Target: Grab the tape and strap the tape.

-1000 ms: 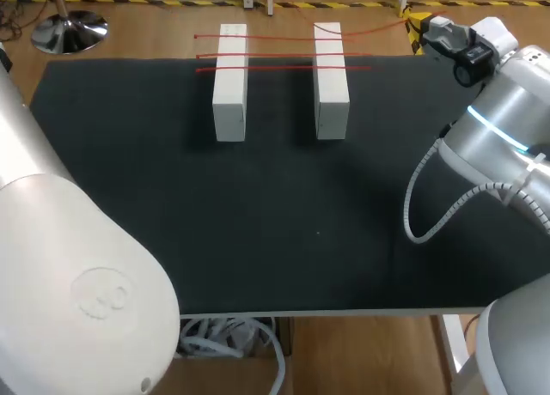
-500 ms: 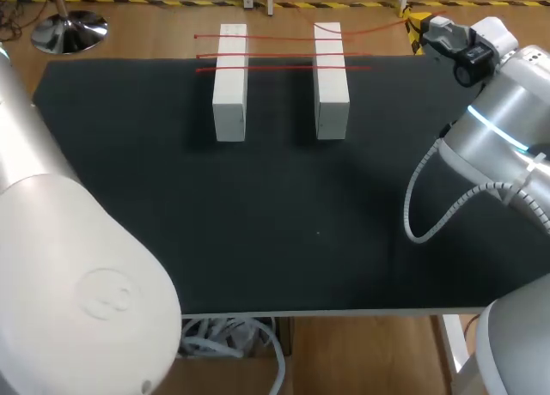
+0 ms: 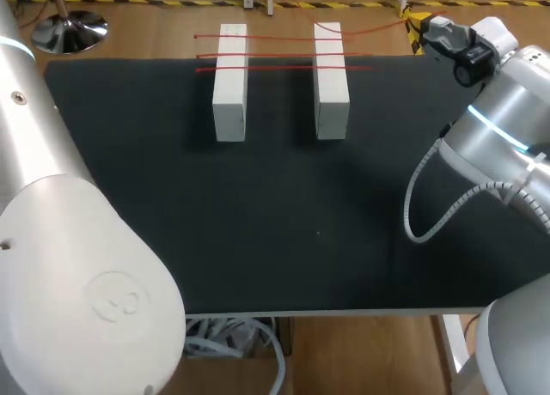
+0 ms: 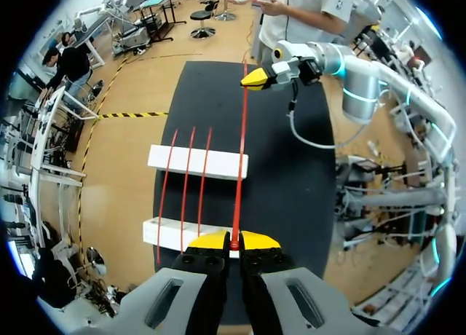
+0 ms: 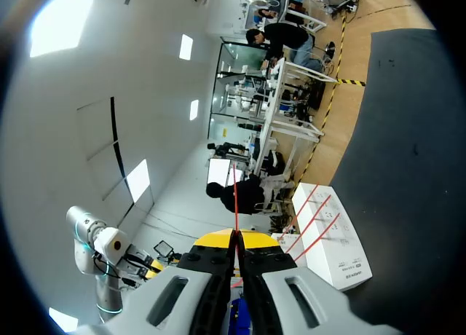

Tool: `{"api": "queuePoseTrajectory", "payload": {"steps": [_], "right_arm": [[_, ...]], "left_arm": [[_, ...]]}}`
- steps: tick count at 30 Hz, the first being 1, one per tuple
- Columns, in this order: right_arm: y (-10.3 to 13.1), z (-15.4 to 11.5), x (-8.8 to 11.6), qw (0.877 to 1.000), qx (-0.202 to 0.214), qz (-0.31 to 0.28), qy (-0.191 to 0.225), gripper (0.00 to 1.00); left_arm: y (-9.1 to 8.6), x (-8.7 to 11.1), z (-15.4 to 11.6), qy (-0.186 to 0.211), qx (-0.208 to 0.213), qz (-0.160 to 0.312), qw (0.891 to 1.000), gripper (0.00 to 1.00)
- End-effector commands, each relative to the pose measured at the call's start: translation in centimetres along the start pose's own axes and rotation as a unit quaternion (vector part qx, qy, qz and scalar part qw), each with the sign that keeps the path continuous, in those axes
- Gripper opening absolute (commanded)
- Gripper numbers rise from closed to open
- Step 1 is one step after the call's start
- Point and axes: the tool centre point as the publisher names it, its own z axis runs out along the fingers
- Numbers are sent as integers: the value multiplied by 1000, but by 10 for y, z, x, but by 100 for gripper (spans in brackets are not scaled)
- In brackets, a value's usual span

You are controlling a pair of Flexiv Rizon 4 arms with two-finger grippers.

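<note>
At the near left of the desk (image 3: pixel 284 240), my left arm (image 3: pixel 60 240) has shifted slightly; left jaws and right jaws both pinch the red tape (image 4: pixel 241 124), apparently lining up the strapping.

Your table stands on a wood floor.
You see the table (image 3: pixel 258 223) topped in flat black, with a pale front edge, and the tan plank floor (image 3: pixel 146 30) beyond its far side.

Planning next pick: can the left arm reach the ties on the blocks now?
Probably not yet. The left claw is shut on a held tie stretched to the right claw. The loose ties lie uncovered across the blocks, so the way looks free once it lets go.
</note>
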Motion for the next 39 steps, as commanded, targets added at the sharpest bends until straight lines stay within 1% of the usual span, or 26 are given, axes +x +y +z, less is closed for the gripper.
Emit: {"api": "queuePoseTrajectory", "payload": {"steps": [1,34,37,39], "right_arm": [[0,0,0,1000,0,0,0,0],[0,0,0,1000,0,0,0,0],[0,2,-2,999,-27,-12,-15,0],[2,4,-2,998,-54,-17,-24,0]], "left_arm": [[-2,-2,-2,2,-6,0,1000,0],[-2,-2,-2,2,-6,0,1000,0],[-2,-2,-2,2,-6,0,1000,0],[-2,-2,-2,2,-6,0,1000,0]]}}
